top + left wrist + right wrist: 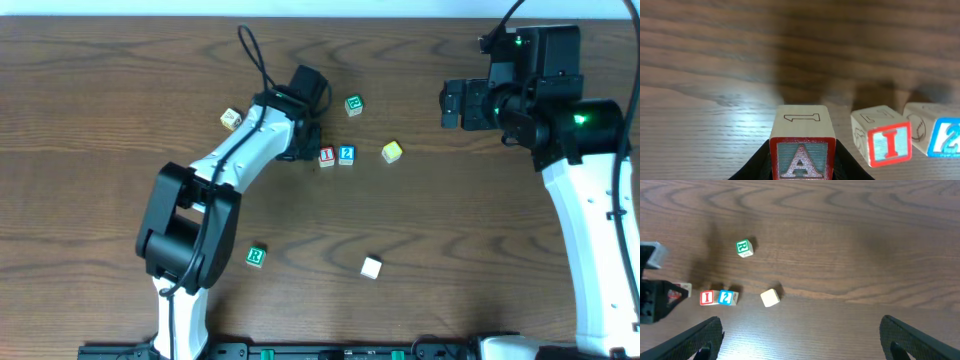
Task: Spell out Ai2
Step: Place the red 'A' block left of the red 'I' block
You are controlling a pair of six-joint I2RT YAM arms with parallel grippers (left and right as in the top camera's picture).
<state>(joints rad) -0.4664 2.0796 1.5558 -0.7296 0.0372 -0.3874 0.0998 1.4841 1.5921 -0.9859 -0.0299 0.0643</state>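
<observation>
The left end effector (306,150) was clenched on the A block (802,159), with dark fingers (757,167) at either side of it and the letter facing its camera. Whether the block touched the counter (715,100) could not be told. Just right of this end effector, across a small gap, sat the I block (888,143), with the 2 block (946,137) close beside it. The right end effector (805,340) hung released and empty, well off to their right.

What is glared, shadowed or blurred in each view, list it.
Left wrist: glare on the brown wooden table beside the red-framed wooden A block, far tabletop soft. Right wrist: its dark fingers blurred. Overhead: even, sharp.
</observation>
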